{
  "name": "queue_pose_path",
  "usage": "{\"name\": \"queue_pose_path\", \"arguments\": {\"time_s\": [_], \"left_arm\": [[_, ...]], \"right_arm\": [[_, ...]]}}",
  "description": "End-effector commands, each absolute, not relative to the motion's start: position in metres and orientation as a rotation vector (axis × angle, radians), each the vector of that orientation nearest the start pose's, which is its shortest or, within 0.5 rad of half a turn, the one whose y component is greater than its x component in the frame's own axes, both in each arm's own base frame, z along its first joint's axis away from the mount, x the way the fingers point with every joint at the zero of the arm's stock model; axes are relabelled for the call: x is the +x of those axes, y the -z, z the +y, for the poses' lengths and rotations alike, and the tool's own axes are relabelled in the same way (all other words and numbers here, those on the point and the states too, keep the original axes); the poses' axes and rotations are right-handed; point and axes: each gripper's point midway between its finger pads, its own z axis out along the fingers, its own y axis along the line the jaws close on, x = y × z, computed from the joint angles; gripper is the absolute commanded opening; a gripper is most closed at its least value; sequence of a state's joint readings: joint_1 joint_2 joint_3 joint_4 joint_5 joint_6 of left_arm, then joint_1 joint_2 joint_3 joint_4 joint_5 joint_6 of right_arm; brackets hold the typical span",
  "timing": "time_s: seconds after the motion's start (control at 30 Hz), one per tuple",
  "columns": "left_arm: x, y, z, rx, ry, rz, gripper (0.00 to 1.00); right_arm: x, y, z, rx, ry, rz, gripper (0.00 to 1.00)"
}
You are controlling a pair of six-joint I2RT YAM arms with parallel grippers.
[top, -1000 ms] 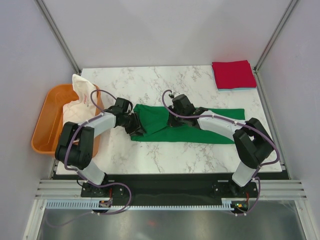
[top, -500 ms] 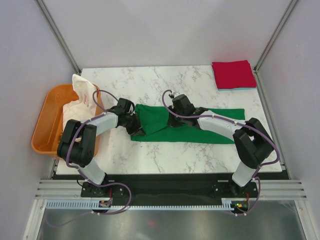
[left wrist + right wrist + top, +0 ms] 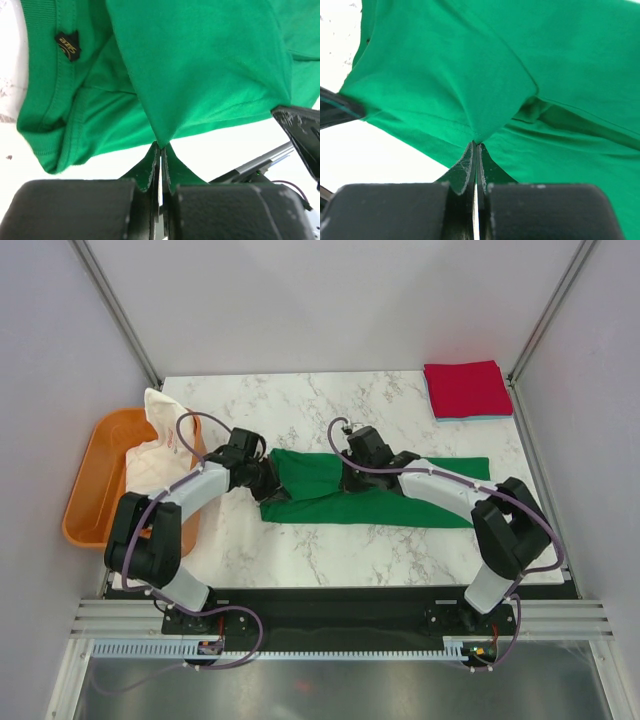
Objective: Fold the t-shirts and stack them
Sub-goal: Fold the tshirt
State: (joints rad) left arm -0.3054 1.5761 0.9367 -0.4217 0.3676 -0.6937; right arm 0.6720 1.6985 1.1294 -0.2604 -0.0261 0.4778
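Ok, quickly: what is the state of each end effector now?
Left end effector: closed on the green t-shirt.
Right end effector: closed on the green t-shirt.

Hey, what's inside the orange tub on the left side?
A crumpled white t-shirt lies in the orange tub, spilling over its far rim. Anything beneath the cloth is covered.

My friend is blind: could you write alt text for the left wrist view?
Dark jaws, pressed shut, pinch a fold of a green t-shirt, drawing it into a peak. Its black neck label shows at upper left.
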Motion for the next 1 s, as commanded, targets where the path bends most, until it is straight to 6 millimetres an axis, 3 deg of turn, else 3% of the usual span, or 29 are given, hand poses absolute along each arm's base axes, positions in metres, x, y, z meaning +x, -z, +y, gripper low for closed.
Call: {"name": "queue_pose_path", "arguments": {"time_s": [0.0,0.3,0.57,0.87,0.97], "left_arm": [[0.302,-0.102,-0.191,-0.412,0.858,2.667,0.02],[0.276,-0.103,-0.193,-0.423,0.911,2.731,0.02],[0.241,-0.070,-0.191,-0.426,0.841,2.839,0.02],[0.233,-0.056,-0.190,-0.422,0.771,2.874,0.02],[0.230,-0.048,-0.189,-0.427,0.747,2.902,0.02]], "right_arm": [[0.337,-0.122,0.278,-0.205,-0.570,2.405,0.00],[0.324,-0.103,0.274,-0.240,-0.612,2.480,0.00],[0.314,-0.082,0.268,-0.258,-0.597,2.529,0.00],[0.310,-0.070,0.262,-0.265,-0.576,2.570,0.00],[0.306,-0.057,0.261,-0.282,-0.570,2.608,0.00]]}}
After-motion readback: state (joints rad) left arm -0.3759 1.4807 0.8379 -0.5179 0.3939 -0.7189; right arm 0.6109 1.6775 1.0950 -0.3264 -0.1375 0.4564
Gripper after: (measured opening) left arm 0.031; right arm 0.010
